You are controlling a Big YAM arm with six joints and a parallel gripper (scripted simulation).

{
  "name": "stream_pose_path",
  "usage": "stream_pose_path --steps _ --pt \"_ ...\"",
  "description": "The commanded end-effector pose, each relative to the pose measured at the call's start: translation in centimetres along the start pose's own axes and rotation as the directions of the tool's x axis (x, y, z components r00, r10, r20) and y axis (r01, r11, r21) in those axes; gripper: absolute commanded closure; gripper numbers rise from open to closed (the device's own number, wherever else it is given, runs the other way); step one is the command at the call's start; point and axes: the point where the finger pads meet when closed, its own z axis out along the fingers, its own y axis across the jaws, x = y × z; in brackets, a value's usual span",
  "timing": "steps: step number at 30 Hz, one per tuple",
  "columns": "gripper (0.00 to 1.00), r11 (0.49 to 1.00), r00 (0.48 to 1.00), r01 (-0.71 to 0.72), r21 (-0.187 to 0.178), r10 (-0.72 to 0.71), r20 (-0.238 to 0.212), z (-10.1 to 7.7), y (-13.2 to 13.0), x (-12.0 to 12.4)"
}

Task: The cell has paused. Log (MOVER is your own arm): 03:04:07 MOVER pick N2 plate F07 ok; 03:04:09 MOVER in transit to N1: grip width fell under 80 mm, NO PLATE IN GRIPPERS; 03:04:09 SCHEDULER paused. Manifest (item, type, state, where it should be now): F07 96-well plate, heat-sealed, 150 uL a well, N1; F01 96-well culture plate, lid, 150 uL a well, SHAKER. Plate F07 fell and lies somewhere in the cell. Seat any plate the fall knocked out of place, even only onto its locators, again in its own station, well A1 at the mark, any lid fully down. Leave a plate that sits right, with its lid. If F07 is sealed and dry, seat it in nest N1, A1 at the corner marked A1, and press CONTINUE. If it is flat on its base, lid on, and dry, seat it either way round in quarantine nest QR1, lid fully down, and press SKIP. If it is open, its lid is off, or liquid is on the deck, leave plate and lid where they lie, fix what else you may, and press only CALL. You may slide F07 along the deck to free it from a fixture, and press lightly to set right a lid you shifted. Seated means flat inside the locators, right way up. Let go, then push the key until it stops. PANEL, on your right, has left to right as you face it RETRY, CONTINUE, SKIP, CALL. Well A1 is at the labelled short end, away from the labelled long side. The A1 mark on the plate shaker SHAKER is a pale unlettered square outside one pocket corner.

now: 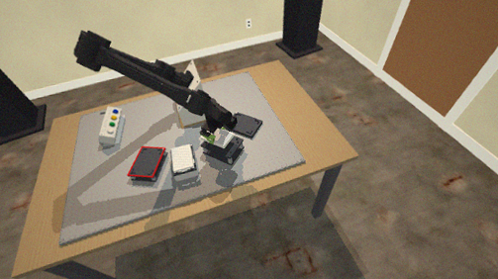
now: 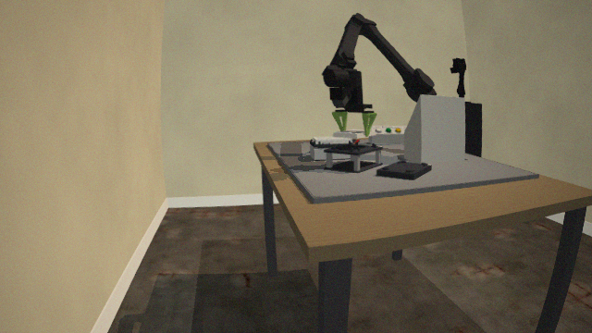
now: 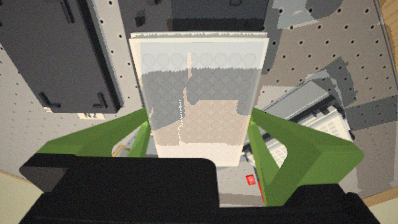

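My gripper [image 1: 216,136] [image 2: 355,129] [image 3: 199,112] is shut on a pale sealed well plate [image 3: 200,97], held by its long sides and level. The plate hangs a little above a black raised nest on short legs [image 1: 226,151] [image 2: 353,154]; it also shows in the top view [image 1: 225,136] and the exterior view [image 2: 350,133]. Its film looks smooth and I see no liquid. A second white plate [image 1: 182,158] [image 3: 320,120] sits on a grey station to the left of the raised nest. The key panel [image 1: 109,127] [image 2: 386,132] stands at the far left of the mat.
A flat black nest labelled N2 [image 1: 247,125] [image 3: 62,55] [image 2: 403,170] lies next to the raised nest. A red-rimmed nest [image 1: 147,162] lies left of the white plate. A tall grey-white housing [image 2: 435,129] stands behind my arm.
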Motion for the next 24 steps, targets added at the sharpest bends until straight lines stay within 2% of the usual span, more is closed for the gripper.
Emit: stream_pose_path --steps 1,8,10,13,14,24 --pt "1.0 1.0 0.999 -0.025 0.015 0.025 0.038 -1.4 -0.2 -2.5" --pt "1.0 0.999 0.999 -0.04 0.006 0.039 0.026 -0.8 -0.1 -3.0" --pt "1.0 0.998 0.997 -0.063 0.008 0.063 0.043 -1.5 -1.0 -3.0" --pt "1.0 0.998 0.997 -0.065 0.009 0.065 0.047 -1.6 -1.1 -3.0" --pt "1.0 1.0 0.999 -0.03 0.009 0.03 0.031 -1.0 0.0 -2.5" --pt "1.0 1.0 0.999 -0.03 0.009 0.03 0.031 -1.0 0.0 -2.5"
